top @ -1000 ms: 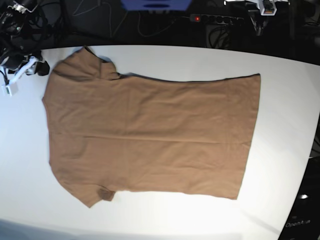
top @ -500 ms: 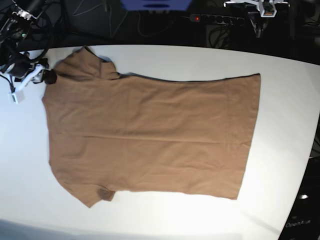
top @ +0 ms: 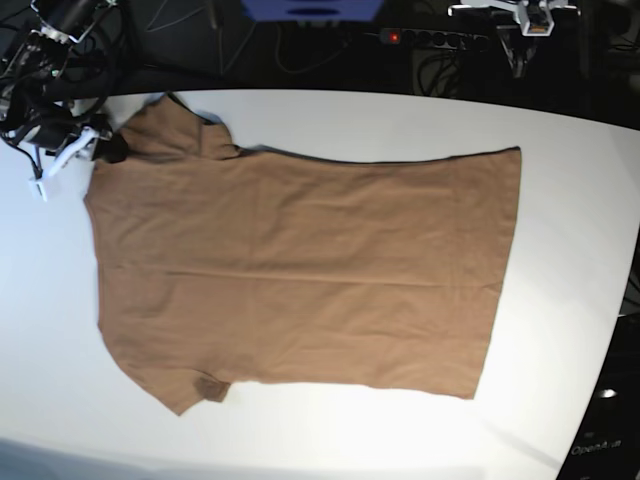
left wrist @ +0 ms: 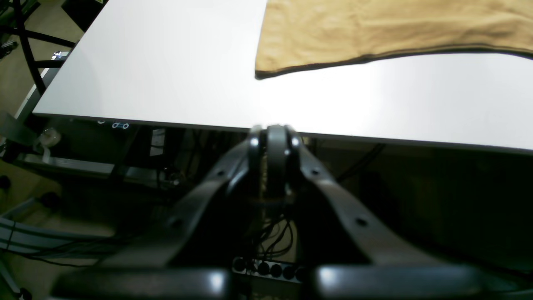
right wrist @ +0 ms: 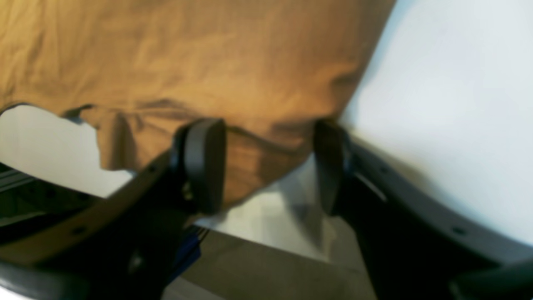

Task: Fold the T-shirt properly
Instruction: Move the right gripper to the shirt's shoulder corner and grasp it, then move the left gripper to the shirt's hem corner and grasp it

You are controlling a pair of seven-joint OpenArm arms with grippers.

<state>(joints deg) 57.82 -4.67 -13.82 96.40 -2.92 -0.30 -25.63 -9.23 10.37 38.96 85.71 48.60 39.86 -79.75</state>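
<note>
White tabletop [top: 300,430] fills our overhead view, dark cables and a power strip [top: 425,38] behind it. Our right gripper [right wrist: 266,166] has its fingers [right wrist: 204,162] spread apart, straddling the edge of the T-shirt [top: 300,270] at its sleeve corner; whether they touch the cloth we cannot tell. Our left gripper [left wrist: 272,143] has its fingers pressed together on nothing, hanging off the table's edge, well apart from the shirt's hem. Outward, the T-shirt lies flat, spread across the table.
</note>
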